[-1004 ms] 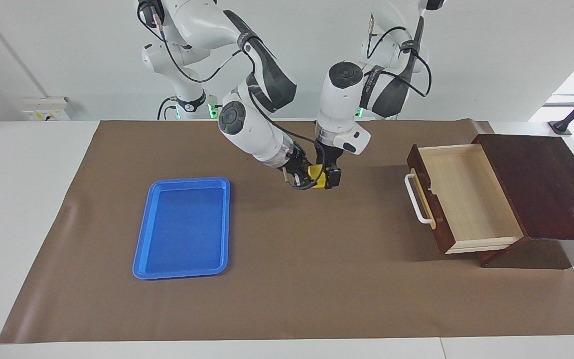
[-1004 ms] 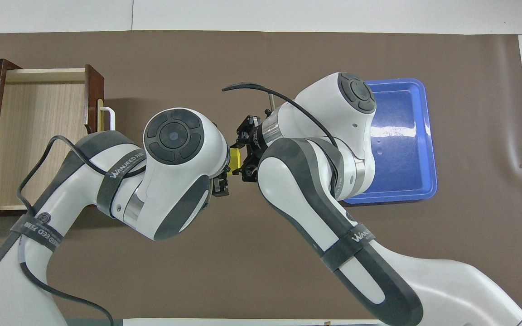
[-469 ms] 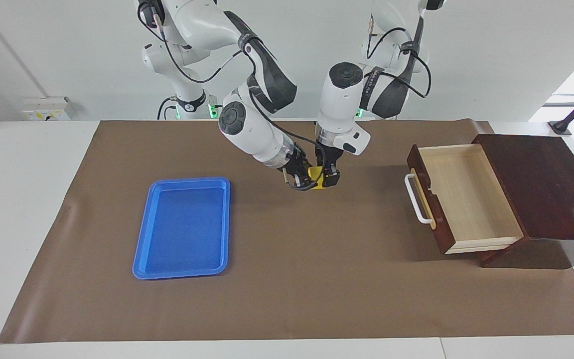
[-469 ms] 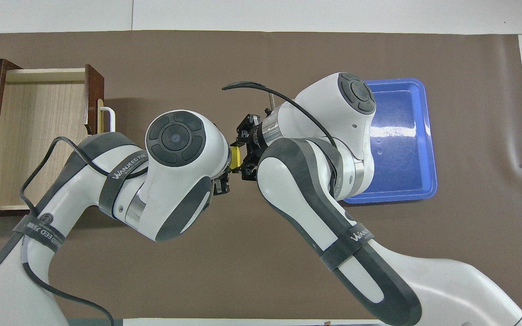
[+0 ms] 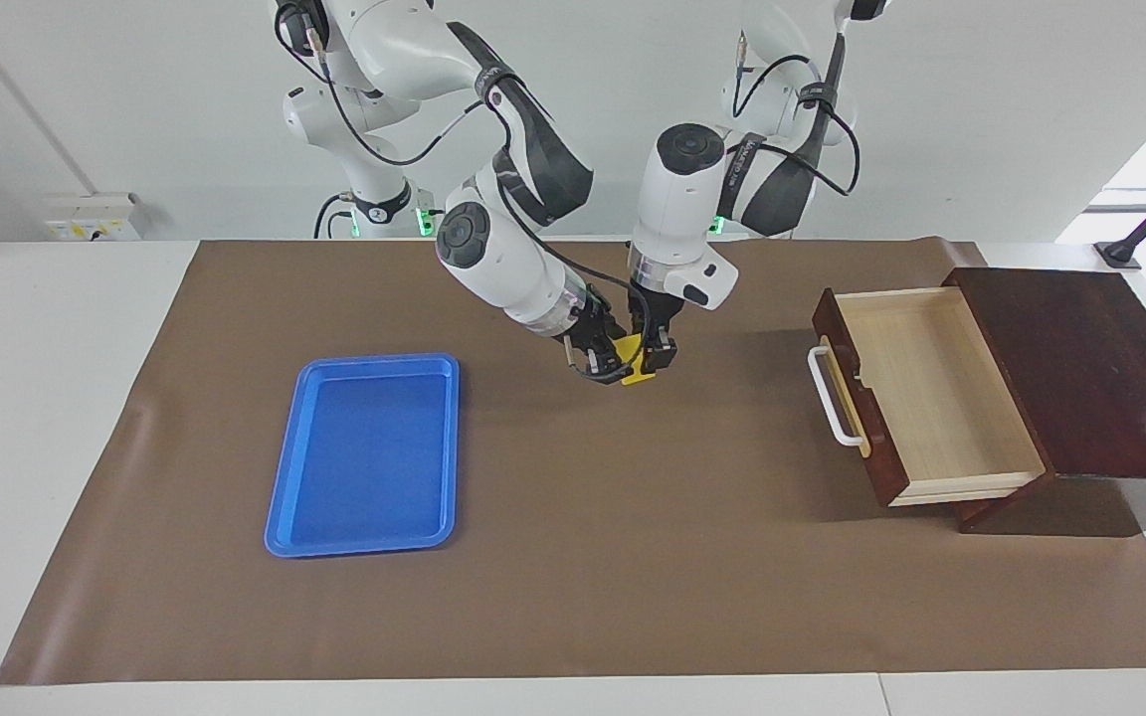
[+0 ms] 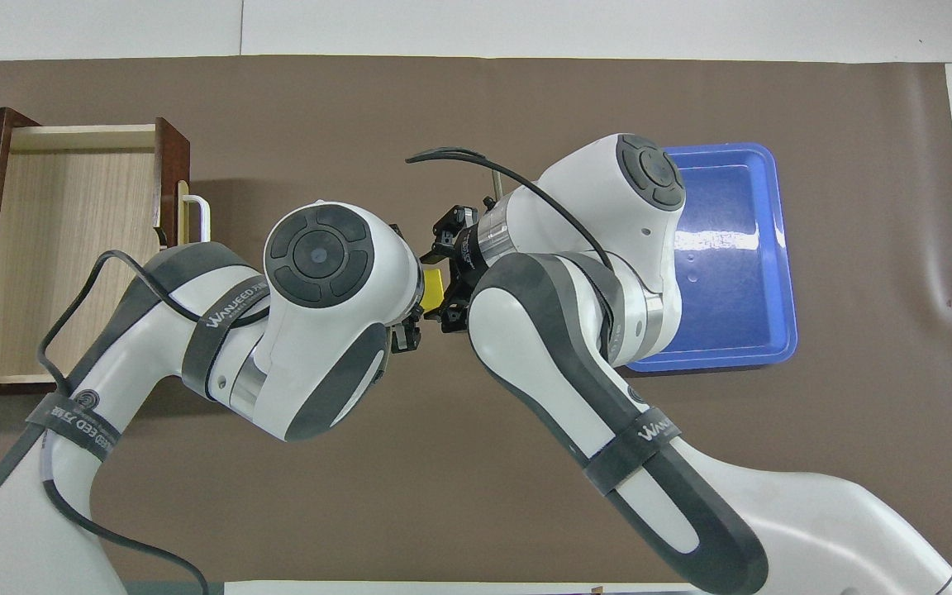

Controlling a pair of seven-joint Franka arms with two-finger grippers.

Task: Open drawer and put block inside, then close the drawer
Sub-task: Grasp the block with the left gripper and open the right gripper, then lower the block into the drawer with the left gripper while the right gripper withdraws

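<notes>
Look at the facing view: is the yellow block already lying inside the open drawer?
No, the block is between both grippers over the mat, and the drawer holds nothing.

Both arms reach in over the middle of the table, wrists bent down. The left gripper (image 5: 655, 356) (image 6: 406, 329) points straight down; the right gripper (image 5: 601, 358) (image 6: 446, 281) comes in slanted beside it — the two meet tip to tip, raised above the surface.
</notes>
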